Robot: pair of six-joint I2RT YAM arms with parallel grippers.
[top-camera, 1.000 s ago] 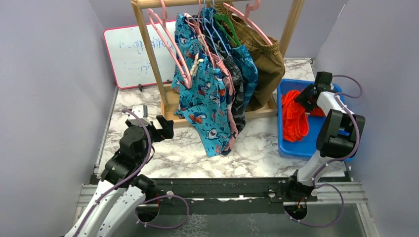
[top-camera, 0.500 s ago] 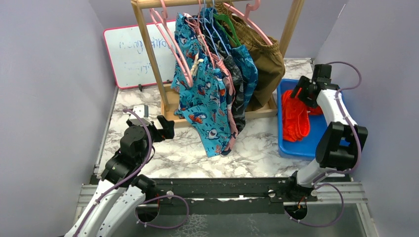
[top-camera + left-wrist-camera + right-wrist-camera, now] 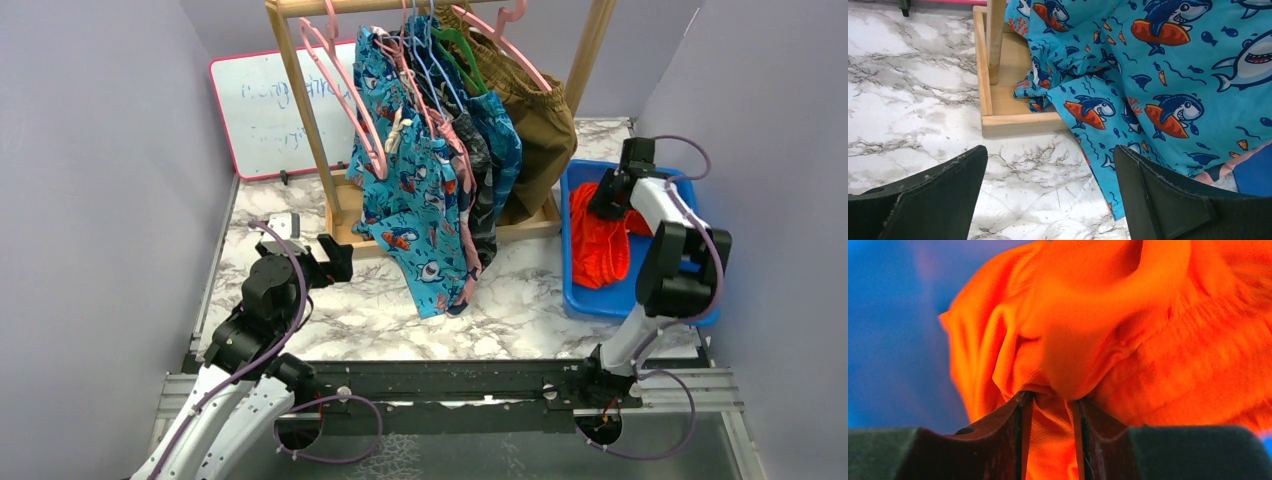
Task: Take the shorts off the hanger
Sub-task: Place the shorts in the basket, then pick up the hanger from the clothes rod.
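Note:
Orange shorts (image 3: 597,240) lie crumpled in the blue bin (image 3: 640,292) at the right. My right gripper (image 3: 604,204) is down on them, and in the right wrist view its jaws (image 3: 1053,405) pinch a fold of the orange shorts (image 3: 1148,340). Blue cartoon-print shorts (image 3: 415,200) hang from a pink hanger (image 3: 345,95) on the wooden rack (image 3: 298,110), with darker patterned pairs behind them. My left gripper (image 3: 335,258) hovers open over the marble left of the rack. In its own view the left gripper (image 3: 1048,165) holds nothing, and the cartoon shorts (image 3: 1158,75) hang just ahead.
Brown shorts (image 3: 538,115) hang at the rack's far right, near the bin. The rack's wooden base frame (image 3: 1013,123) sits on the marble table (image 3: 330,310). A whiteboard (image 3: 255,110) leans against the back wall. Grey walls close in on both sides.
My right gripper lifted with wider jaws, then came down to the left onto the orange shorts and closed on a fold. The left arm has not moved.

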